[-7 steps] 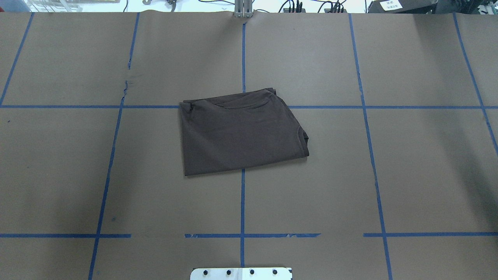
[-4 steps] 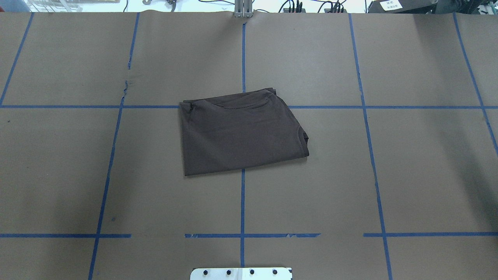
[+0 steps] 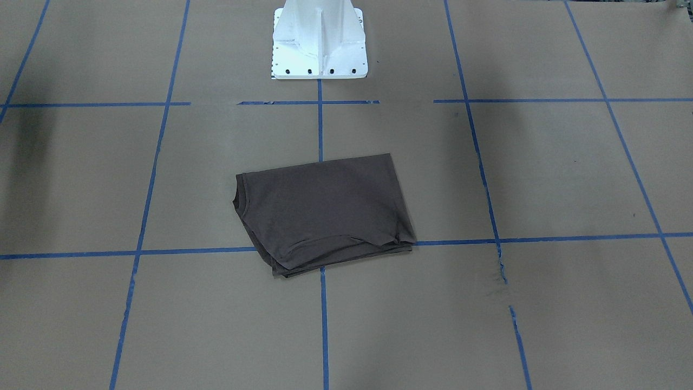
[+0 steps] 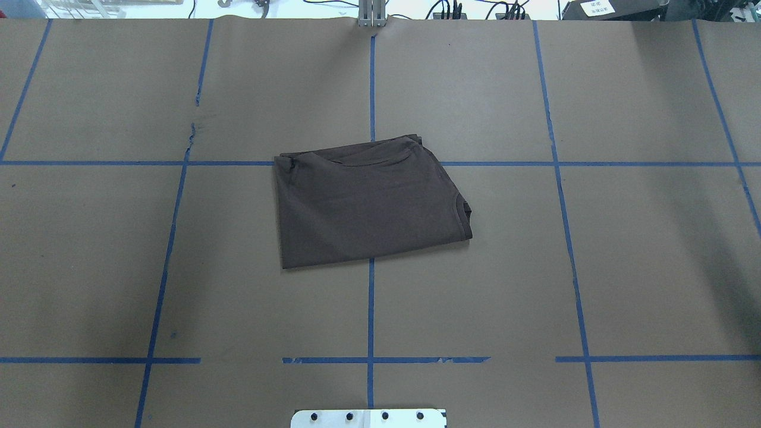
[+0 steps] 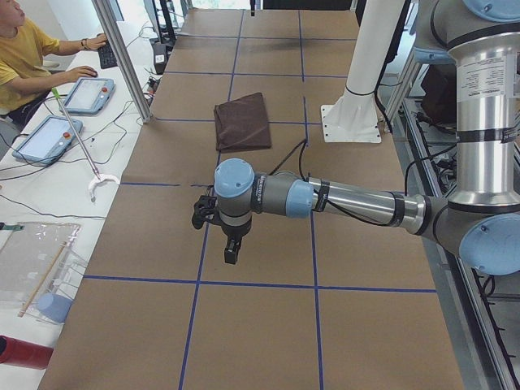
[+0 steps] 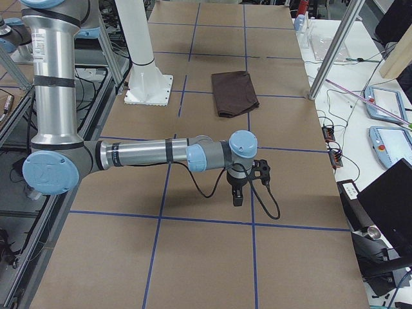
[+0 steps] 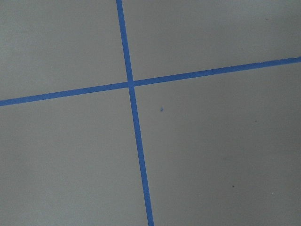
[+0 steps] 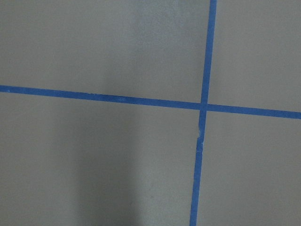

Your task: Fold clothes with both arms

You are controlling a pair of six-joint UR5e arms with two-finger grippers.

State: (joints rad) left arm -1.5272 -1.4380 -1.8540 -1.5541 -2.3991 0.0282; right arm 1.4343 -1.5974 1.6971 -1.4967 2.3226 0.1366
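Both left arm [image 5: 357, 201] and right arm [image 6: 141, 154] stretch out level and low; fingers' state I cannot tell.

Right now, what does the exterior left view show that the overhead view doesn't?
Only exterior left: the left arm stretched over the table, the left gripper hanging well short of the shirt. I cannot tell whether it is open or shut. There is also a person at a side desk.
Only overhead: the curved seam on the shirt's right edge, and cables beyond the far edge.
Both: the folded shirt lying alone on the blue-taped paper, and the white base.
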